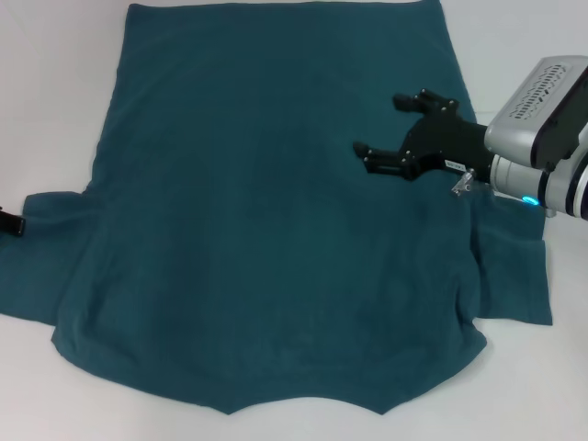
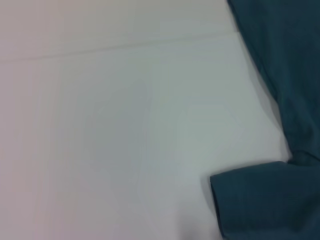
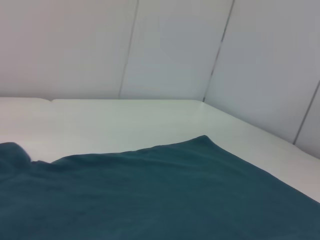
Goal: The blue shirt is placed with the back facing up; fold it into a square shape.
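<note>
Across most of the head frame lay the blue shirt (image 1: 266, 220), long axis top to bottom, w/ the right gripper (image 1: 395, 129), fingers apart and empty, over its upper-right part, higher than the left gripper (image 1: 9, 222) at the left edge, fingers' state unclear.

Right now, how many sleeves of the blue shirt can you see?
2. One sleeve of the blue shirt lies flat at the robot's left, next to the left gripper; the other sleeve lies at the right, below the open right gripper.
</note>
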`<control>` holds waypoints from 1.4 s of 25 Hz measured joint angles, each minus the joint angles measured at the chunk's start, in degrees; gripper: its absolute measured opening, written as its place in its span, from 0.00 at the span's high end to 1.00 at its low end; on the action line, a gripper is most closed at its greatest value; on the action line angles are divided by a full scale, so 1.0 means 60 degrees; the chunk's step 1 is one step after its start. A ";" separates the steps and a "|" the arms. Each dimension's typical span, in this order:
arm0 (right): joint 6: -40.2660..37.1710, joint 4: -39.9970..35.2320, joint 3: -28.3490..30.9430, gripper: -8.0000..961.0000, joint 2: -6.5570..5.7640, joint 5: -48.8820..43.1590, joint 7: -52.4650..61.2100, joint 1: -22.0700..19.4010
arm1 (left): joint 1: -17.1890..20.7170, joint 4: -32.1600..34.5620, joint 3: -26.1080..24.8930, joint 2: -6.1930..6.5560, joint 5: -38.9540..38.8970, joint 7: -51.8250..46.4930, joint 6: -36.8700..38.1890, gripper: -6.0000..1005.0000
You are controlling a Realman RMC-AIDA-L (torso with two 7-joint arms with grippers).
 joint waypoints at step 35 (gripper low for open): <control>-0.0053 0.0099 -0.0213 0.02 0.0029 0.0030 0.0224 -0.0070 | -0.0145 -0.1070 0.0041 -0.0066 -0.0003 0.0092 -0.1421 0.11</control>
